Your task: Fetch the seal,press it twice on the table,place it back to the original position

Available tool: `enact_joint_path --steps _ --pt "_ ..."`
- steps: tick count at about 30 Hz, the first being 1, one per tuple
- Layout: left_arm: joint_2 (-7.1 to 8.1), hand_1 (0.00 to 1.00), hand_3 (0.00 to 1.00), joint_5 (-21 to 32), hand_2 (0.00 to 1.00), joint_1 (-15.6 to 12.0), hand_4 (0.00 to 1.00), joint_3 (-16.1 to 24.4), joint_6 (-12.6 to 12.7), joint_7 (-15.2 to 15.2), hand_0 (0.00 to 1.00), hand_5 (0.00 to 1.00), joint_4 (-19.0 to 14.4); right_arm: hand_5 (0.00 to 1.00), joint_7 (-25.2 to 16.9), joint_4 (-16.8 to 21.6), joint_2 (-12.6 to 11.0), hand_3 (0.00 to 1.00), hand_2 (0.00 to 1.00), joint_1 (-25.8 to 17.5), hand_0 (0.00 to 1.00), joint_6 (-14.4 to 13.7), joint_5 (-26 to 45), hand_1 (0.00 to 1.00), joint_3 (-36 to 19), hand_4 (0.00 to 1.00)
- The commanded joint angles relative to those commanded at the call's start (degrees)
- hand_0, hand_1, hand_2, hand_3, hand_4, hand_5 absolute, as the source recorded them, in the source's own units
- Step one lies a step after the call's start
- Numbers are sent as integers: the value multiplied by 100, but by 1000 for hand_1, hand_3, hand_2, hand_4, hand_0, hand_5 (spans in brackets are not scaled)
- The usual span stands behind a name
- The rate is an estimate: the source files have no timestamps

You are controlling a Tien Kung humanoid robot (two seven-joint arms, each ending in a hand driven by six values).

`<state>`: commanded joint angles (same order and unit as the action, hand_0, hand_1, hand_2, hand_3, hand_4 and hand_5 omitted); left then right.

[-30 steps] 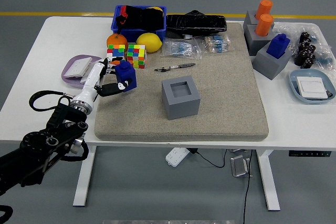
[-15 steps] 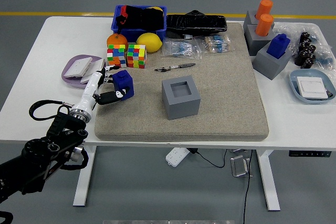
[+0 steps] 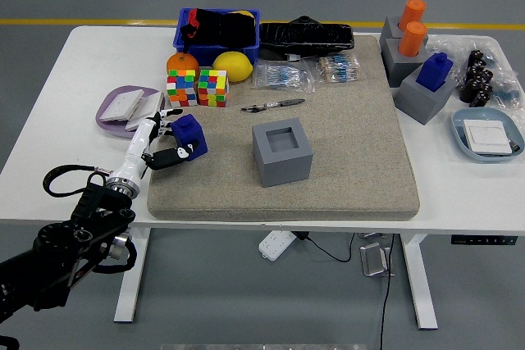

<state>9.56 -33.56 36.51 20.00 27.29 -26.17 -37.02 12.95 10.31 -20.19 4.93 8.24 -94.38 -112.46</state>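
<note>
**Asker:** Head view, left to right: what's there?

**Watcher:** Far left, a lilac plate (image 3: pixel 111 114) with two pale square pieces on it. Beside it the left hand (image 3: pixel 164 143), black-fingered and white-palmed on a black arm, is curled around the blue seal (image 3: pixel 188 134), which sits tilted at the left edge of the grey mat (image 3: pixel 353 145). Mid-mat stands an empty grey holder (image 3: pixel 282 152), a square block with a recessed top. Far right, more holders carry two orange seals (image 3: pixel 412 26) and another blue one. The right hand isn't visible.

**Asker:** What could go wrong?

**Watcher:** The seal looks like smooth, hard plastic with boxy faces; held crooked, it could twist in the fingers or meet the mat on an edge and print poorly. The mat seems coarse and slightly soft, so a skewed press might tip it. Returning it, a corner could catch the holder's rim.
</note>
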Motion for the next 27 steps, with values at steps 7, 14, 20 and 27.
enact_joint_path --steps 7,14,20,27 --pt "9 540 794 -14 472 19 653 17 -1 -8 805 2 -31 488 -3 0 -5 660 723 5 788 0 39 720 43 803" --pt "107 540 792 -306 471 107 652 365 29 23 804 2 -412 488 2 0 -11 660 723 4 787 -3 33 720 32 803" --pt "238 540 793 -920 469 291 653 769 -141 493 804 2 -1092 488 -2 0 -26 660 723 11 787 -2 44 720 29 803" --pt "314 541 794 -1262 469 556 650 777 -323 786 804 2 -1843 488 4 0 -40 660 722 21 787 -2 53 719 46 803"
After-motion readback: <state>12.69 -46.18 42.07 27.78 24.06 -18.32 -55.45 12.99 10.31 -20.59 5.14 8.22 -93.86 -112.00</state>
